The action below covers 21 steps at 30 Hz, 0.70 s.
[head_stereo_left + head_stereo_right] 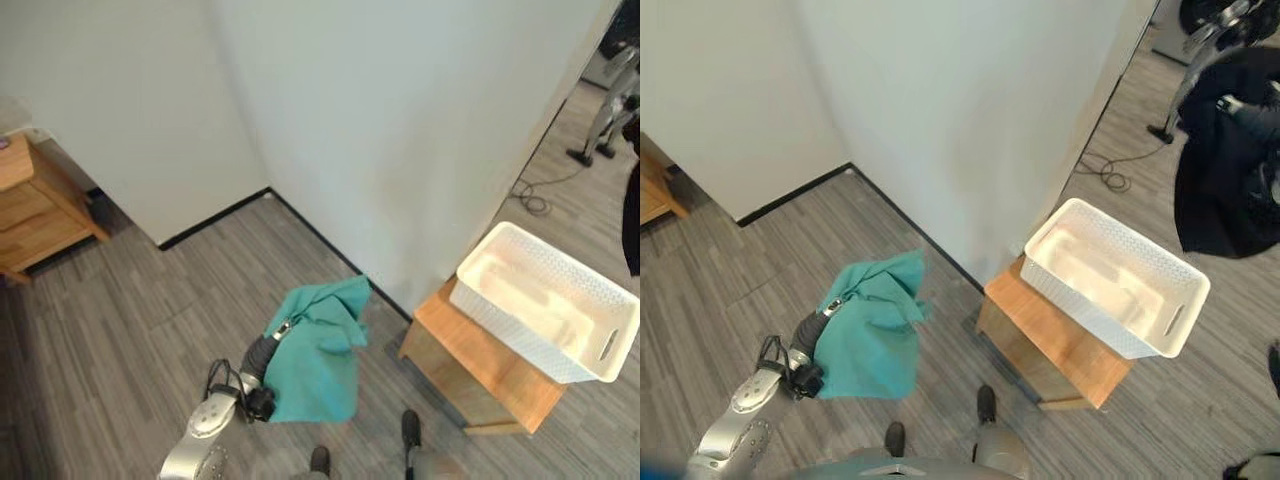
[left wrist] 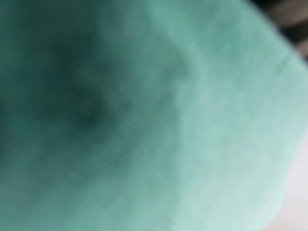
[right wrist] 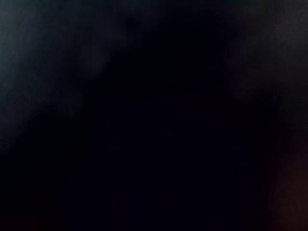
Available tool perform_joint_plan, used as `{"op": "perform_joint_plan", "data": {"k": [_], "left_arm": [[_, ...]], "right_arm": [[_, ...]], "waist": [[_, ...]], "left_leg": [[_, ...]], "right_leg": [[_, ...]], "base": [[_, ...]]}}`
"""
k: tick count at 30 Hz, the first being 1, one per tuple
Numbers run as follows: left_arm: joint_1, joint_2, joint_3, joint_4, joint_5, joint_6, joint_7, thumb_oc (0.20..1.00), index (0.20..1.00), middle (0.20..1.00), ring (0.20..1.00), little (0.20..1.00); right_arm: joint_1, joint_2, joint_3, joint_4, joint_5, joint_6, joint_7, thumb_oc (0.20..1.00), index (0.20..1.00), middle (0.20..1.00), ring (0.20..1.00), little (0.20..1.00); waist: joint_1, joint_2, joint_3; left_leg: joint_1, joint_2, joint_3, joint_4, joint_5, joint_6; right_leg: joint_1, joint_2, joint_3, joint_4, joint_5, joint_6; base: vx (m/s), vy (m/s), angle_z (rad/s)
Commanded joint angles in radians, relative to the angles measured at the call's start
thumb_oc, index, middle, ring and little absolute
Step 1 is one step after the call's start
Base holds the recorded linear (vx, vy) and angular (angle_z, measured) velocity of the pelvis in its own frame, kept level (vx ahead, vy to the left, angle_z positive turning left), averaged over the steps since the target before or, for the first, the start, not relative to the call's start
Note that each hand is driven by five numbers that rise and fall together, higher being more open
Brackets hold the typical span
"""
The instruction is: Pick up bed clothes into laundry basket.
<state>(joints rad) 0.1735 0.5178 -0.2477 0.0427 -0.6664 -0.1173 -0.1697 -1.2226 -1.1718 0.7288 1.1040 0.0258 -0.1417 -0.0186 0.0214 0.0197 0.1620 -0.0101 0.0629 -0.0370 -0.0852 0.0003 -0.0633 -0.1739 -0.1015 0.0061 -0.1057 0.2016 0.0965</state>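
Your left hand (image 1: pixel 283 328) is up in front of you with the teal cloth (image 1: pixel 322 352) held in it, hanging clear of the grey plank floor (image 1: pixel 150 320); its fingers show on top of the fabric, closed on a pinch of it (the left wrist view is teal cloth (image 2: pixel 154 115) at point-blank range). The white laundry basket (image 1: pixel 545 300) sits on the low wooden stand (image 1: pixel 480 375) to your right, well apart from the cloth, and it looks empty. A dark garment (image 1: pixel 1225 150) hangs at the right edge of the right eye view, seemingly off your right arm, but the hand and its fingers cannot be made out, so grip unknown. Judged from this: pickup looks done for the teal piece, nothing is in the basket yet. Left to do: turn right, carry across, drop in.
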Motion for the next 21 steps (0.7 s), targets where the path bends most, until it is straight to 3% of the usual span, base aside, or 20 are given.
{"op": "perform_joint_plan", "data": {"k": [1, 3, 7, 21], "left_arm": [[-0.034, 0.062, 0.028, -0.095, -0.054, -0.066, 0.000, 0.200, 0.200, 0.200, 0.200, 0.200], [-0.029, 0.062, 0.046, -0.101, -0.060, -0.070, 0.018, 0.200, 0.200, 0.200, 0.200, 0.200], [-0.030, 0.056, 0.053, -0.113, -0.047, -0.071, 0.033, 0.200, 0.200, 0.200, 0.200, 0.200], [-0.097, 0.010, 0.043, -0.077, -0.024, -0.081, 0.068, 0.200, 0.200, 0.200, 0.200, 0.200]], "right_arm": [[-0.174, 0.034, 0.052, 0.077, -0.032, 0.004, -0.062, 0.200, 0.200, 0.200, 0.200, 0.200], [-0.246, 0.110, 0.086, 0.129, -0.036, 0.019, -0.063, 0.200, 0.200, 0.200, 0.200, 0.200], [-0.265, 0.167, 0.093, 0.199, -0.051, 0.035, -0.068, 0.200, 0.200, 0.200, 0.200, 0.200], [-0.112, 0.139, 0.029, 0.206, -0.060, 0.045, -0.037, 0.200, 0.200, 0.200, 0.200, 0.200]], "waist": [[0.014, -0.031, 0.035], [0.027, -0.012, 0.065], [0.032, 0.010, 0.100], [0.011, 0.031, 0.140]], "left_leg": [[-0.035, 0.047, -0.025, -0.002, 0.070, -0.031], [-0.085, 0.050, -0.021, -0.002, 0.095, -0.040], [-0.128, 0.050, -0.025, -0.002, 0.115, -0.046], [-0.175, 0.048, -0.027, -0.002, 0.119, -0.048]], "right_leg": [[0.028, -0.027, -0.015, 0.041, -0.080, 0.039], [-0.024, -0.022, -0.008, 0.047, -0.075, 0.031], [-0.072, -0.017, -0.007, 0.060, -0.075, 0.024], [-0.141, -0.005, 0.008, 0.091, -0.083, 0.016]], "base": [[-0.11, -0.057, 0.10], [-0.14, -0.094, -0.09], [-0.07, -0.061, -0.04], [-0.01, -0.016, 0.00]]}}
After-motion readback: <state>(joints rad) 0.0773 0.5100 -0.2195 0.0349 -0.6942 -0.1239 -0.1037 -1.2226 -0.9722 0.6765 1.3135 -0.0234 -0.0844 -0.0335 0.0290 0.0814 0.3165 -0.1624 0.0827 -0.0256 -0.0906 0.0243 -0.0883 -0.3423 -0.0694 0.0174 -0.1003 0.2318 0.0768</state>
